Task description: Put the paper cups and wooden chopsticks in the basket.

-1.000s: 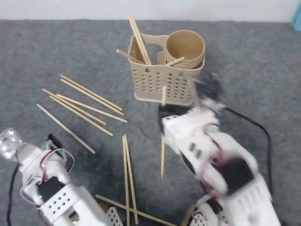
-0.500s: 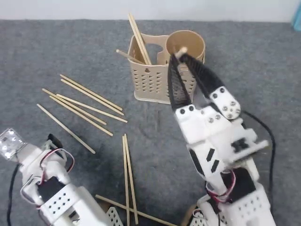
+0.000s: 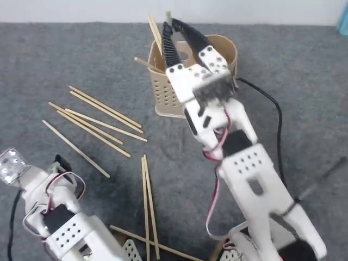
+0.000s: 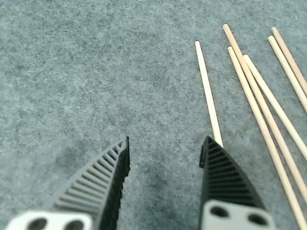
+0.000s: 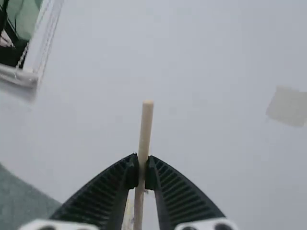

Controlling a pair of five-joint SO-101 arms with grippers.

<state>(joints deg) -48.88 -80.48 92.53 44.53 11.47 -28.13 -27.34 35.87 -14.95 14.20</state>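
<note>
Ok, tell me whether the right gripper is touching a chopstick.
Touching. The right wrist view shows the right gripper with its fingers pressed against both sides of the chopstick, no gap, its end sticking out past them.

The basket's (image 3: pixel 165 95) mouth is crowded by leaning chopsticks (image 3: pixel 156 32) and stacked paper cups (image 3: pixel 227 44), while bare worktop (image 3: pixel 65 54) is left open between it and the loose chopsticks (image 3: pixel 103 124) scattered nearby.

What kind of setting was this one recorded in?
Probably an indoor robot test bench: a grey felt-like table cover, two small arms, and a basket beside loose chopsticks.
</note>
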